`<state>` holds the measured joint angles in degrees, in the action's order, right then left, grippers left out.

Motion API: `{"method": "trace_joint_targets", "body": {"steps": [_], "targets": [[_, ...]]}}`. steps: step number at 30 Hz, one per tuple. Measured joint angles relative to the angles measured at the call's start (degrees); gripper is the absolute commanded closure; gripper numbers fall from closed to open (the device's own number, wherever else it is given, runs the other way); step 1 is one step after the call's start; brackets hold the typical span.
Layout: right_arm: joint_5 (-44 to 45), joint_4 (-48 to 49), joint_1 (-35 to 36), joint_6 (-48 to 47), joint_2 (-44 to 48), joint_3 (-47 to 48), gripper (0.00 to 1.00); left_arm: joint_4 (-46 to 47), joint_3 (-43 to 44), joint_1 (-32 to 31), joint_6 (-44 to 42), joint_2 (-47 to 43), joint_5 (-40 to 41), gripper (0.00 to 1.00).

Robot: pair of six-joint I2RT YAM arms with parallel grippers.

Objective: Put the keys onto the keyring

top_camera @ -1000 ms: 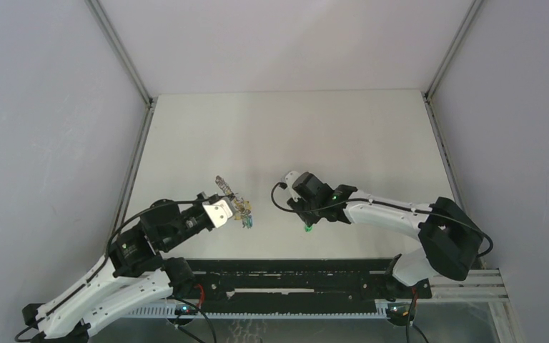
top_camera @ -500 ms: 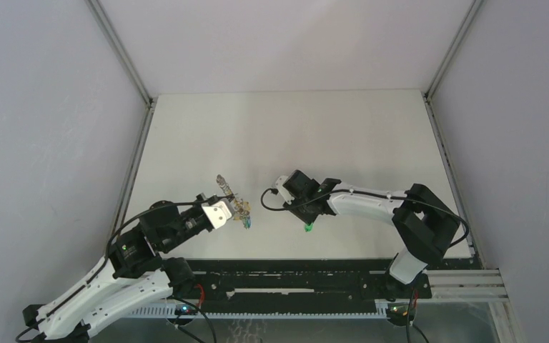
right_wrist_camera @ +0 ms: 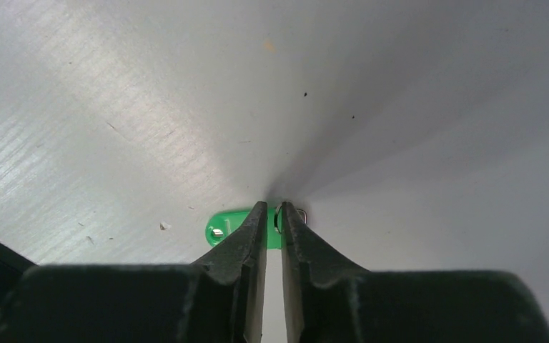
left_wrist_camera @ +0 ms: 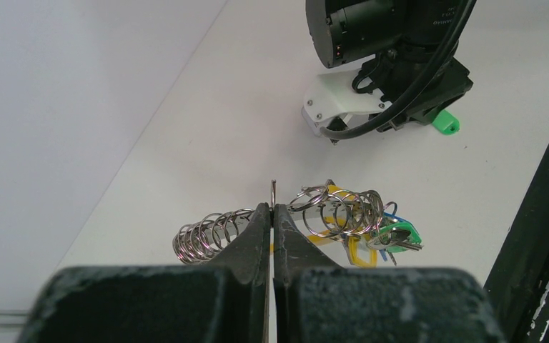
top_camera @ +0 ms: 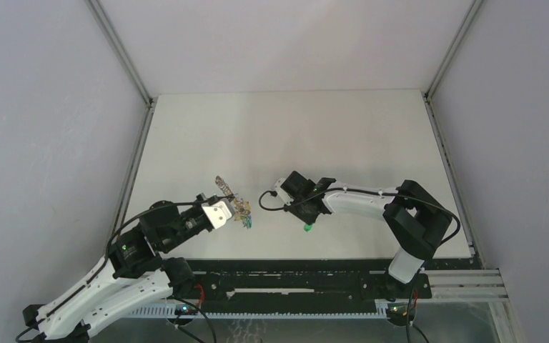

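Left claw (top_camera: 233, 209): pressed together, its dark tips meeting with no gap and pinching a thin wire of the keyring.
Keyring (left_wrist_camera: 329, 211): a string of silvery rings, coiled like a spring, was held across the left claw's tips. One stretch lay to the left of the fingers and a longer one to the right. Whether any part rested on the table could not be told.
Yellow tag (left_wrist_camera: 358, 251): hung just under the right stretch of rings, touching them.
Keys on the ring: a green head (left_wrist_camera: 402, 232) and a blue head (left_wrist_camera: 393, 212) were bunched together at the far right end of the rings.
Right claw (right_wrist_camera: 272, 211): pointed down at the table with its fingers drawn almost together, only a slit between them, nipping the edge of the loose green key.
Loose green key (right_wrist_camera: 223, 227): lay flat on the table under the right claw's tips. Its plastic head stuck out to the left of the fingers in the right wrist view, and a small metal loop showed against the right finger.
Key and keyring: apart from each other, the loose key to the right of the ring in the top view, both close to the table's near edge.
Table (top_camera: 293, 136): white and matt.
Black cable (top_camera: 266, 200): looped out from the right wrist, above the table.
Black rail (top_camera: 293, 274): ran along the near edge, between the two arm bases.
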<state>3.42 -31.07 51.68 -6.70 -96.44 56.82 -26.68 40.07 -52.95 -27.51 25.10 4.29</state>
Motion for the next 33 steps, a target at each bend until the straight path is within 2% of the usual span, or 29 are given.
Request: {"method": "trace_joint_targets", "body": {"steps": [4,13,20,27,33], "targets": [[0.33,-0.11,-0.76,0.07,-0.04,0.00,1.00,0.00,0.00,0.00,-0.02,-0.02,0.00,1.00],[-4.22,3.26,-3.34,0.33,4.07,-0.90,1.00,0.00,0.00,0.00,-0.02,-0.11,-0.04,1.00],[-15.76,17.86,-8.17,2.47,9.22,-8.33,1.00,0.02,0.00,0.00,-0.02,-0.66,-0.04,1.00],[-24.20,33.22,-10.36,4.85,4.66,-12.02,1.00,0.35,0.00,0.07,-0.02,-0.90,-0.04,1.00],[-27.17,44.24,-10.36,6.40,0.55,-13.68,1.00,0.85,-0.02,0.07,-0.02,-1.42,-0.04,1.00]]}}
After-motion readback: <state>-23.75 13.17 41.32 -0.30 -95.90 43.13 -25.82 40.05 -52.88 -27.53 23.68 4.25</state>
